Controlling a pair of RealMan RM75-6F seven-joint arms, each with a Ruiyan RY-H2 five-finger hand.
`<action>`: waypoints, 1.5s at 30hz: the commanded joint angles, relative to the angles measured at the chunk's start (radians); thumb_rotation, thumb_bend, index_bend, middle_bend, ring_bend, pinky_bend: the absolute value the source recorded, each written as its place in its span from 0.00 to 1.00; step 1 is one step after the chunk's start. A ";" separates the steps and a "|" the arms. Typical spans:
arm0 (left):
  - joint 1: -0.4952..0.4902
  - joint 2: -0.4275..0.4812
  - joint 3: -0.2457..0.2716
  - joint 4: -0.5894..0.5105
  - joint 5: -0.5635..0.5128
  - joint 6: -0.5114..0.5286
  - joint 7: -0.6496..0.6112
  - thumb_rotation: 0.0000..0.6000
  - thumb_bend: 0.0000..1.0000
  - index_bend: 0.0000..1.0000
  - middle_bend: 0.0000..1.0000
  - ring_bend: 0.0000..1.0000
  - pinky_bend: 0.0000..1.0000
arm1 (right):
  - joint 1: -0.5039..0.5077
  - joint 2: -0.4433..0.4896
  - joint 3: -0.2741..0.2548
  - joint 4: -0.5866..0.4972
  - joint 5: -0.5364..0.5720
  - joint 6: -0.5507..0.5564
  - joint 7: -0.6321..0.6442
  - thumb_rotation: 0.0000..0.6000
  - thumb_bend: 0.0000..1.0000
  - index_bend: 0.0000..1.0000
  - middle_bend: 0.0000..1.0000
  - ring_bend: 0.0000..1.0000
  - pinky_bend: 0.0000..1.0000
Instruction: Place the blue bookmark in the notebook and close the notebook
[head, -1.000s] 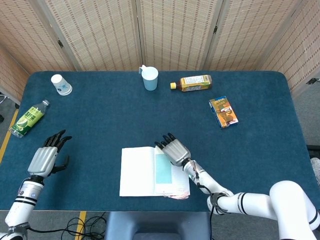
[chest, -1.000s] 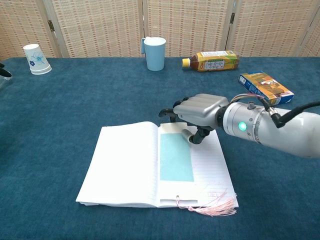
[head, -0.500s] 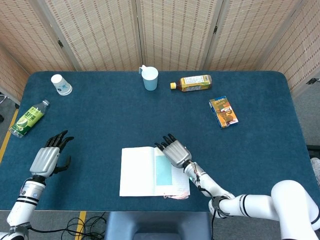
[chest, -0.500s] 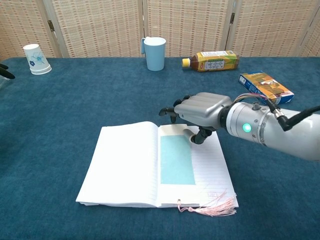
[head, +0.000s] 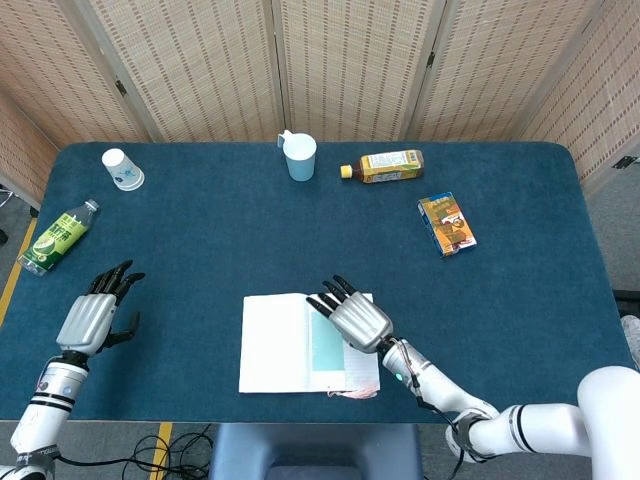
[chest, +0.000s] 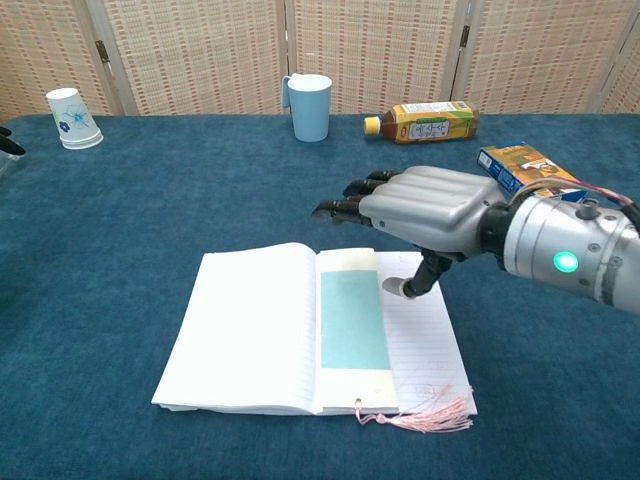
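Up lifts the right hand (chest: 430, 205) off the open white notebook (chest: 255, 330), fingers spread, holding nothing; the blue rectangular bookmark (chest: 353, 320) lies lengthwise beside the spine.

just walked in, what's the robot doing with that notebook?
It is lifting its right hand away after bookmarking it. The notebook lies open on the table, and the blue bookmark already lies flat on the right page beside the spine, its pink tassel hanging off the near edge. The right hand hovers over the right page, fingers spread, holding nothing. The left hand is open, off at the table's left side. The notebook is not closed.
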 joint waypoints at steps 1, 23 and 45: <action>0.001 0.000 0.001 -0.002 0.002 0.001 0.002 1.00 0.57 0.16 0.00 0.00 0.11 | -0.034 0.019 -0.059 -0.030 -0.092 0.020 0.040 1.00 0.28 0.00 0.21 0.00 0.01; -0.028 -0.055 0.069 0.154 0.324 0.101 -0.016 1.00 0.44 0.19 0.00 0.00 0.11 | -0.340 0.372 -0.204 -0.177 -0.388 0.431 0.128 1.00 0.28 0.00 0.23 0.00 0.01; -0.098 -0.182 0.218 0.329 0.680 0.167 0.007 1.00 0.35 0.10 0.00 0.00 0.11 | -0.684 0.472 -0.184 -0.086 -0.451 0.749 0.319 1.00 0.21 0.00 0.19 0.00 0.01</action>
